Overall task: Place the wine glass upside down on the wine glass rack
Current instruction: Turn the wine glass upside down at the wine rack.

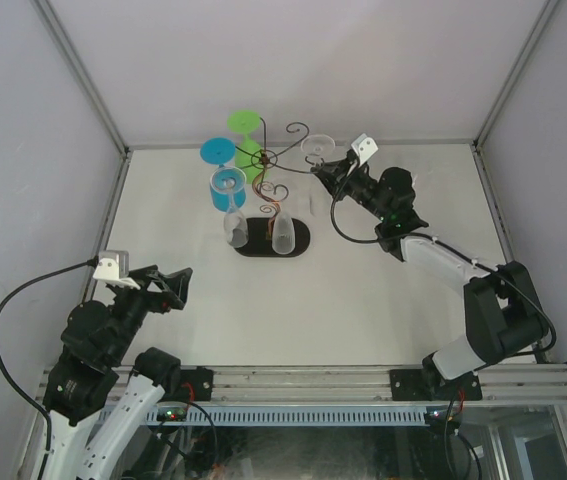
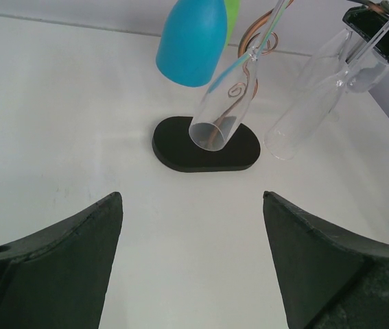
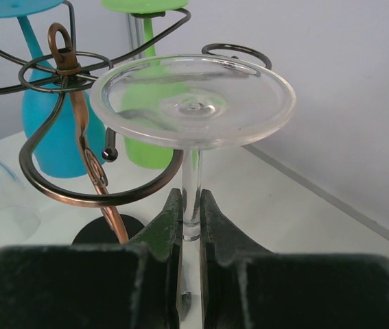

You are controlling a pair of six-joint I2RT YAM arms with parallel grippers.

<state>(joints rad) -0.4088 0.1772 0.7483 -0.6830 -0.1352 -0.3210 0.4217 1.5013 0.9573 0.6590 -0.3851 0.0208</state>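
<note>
Bare white tabletop (image 1: 363, 300) lies open between my left gripper (image 2: 191, 200), fingers spread wide, and the black oval base (image 2: 177, 147) of the wine glass rack (image 1: 275, 160). Over that base a clear flute (image 1: 235, 228) and a second clear flute (image 1: 283, 233) hang mouth down, blocking the near side. A blue glass (image 1: 227, 186) and a green glass (image 1: 248, 150) crowd the rack's left and back. My right gripper (image 3: 191, 205), clamped on the clear wine glass (image 3: 193, 103) by its stem, sits just beside a curled wire arm (image 3: 84, 195). My right arm (image 1: 433, 255) crosses the table's right half.
</note>
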